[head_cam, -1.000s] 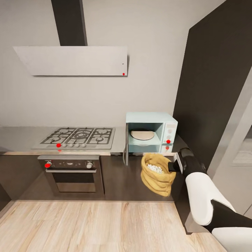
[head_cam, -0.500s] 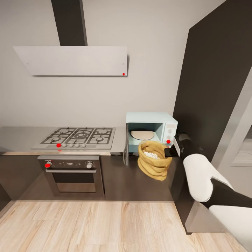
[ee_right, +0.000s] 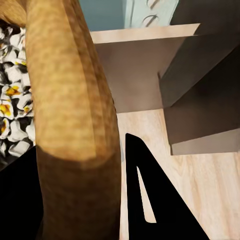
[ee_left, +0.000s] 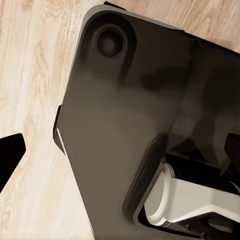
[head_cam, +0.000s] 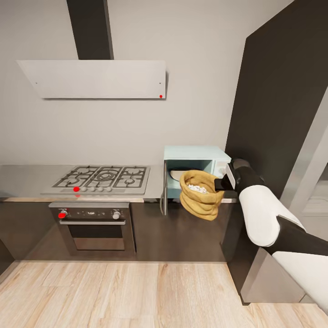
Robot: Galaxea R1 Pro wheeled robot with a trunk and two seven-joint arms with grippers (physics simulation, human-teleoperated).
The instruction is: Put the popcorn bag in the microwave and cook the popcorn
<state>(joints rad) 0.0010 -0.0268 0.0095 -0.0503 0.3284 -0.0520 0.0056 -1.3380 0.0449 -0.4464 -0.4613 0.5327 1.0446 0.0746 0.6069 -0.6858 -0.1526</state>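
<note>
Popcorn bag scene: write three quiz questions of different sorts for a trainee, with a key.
1. True or false: the popcorn bag rests on the countertop.
2. The microwave door is: A open, B closed.
3. Fill in: the bag's rim is held by the ____ end effector.

Key: 1 false, it hangs in the air in front of the microwave opening. 2 A. 3 right.

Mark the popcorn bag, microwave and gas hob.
popcorn bag (head_cam: pixel 200 202): head view, wrinkled front side below the rim.
microwave (head_cam: pixel 193 152): head view, pale blue top panel.
gas hob (head_cam: pixel 104 176): head view, centre burner grate.
</note>
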